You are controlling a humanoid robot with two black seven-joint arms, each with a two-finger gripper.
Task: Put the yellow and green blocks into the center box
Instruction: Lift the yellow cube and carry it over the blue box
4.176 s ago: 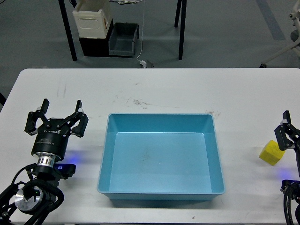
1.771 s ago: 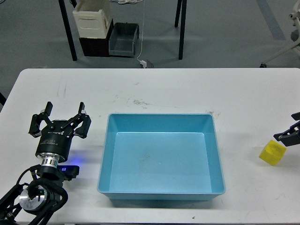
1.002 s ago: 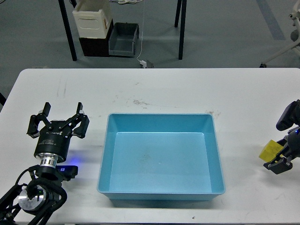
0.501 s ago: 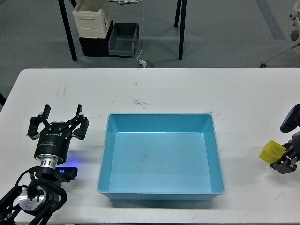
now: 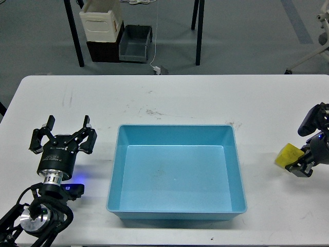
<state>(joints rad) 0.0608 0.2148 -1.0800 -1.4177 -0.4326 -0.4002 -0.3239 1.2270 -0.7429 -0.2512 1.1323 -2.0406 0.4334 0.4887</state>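
Observation:
The yellow block (image 5: 286, 154) is at the far right, held in my right gripper (image 5: 300, 156), which is shut on it just above the white table (image 5: 169, 98). The light blue center box (image 5: 175, 127) sits in the middle of the table with nothing in it, well to the left of the block. My left gripper (image 5: 64, 136) is open and empty over the table, to the left of the box. No green block is in view.
Beyond the table's far edge, a cream crate (image 5: 102, 20) and a grey bin (image 5: 135, 43) stand on the floor between black table legs (image 5: 75, 36). The table's right edge is out of view.

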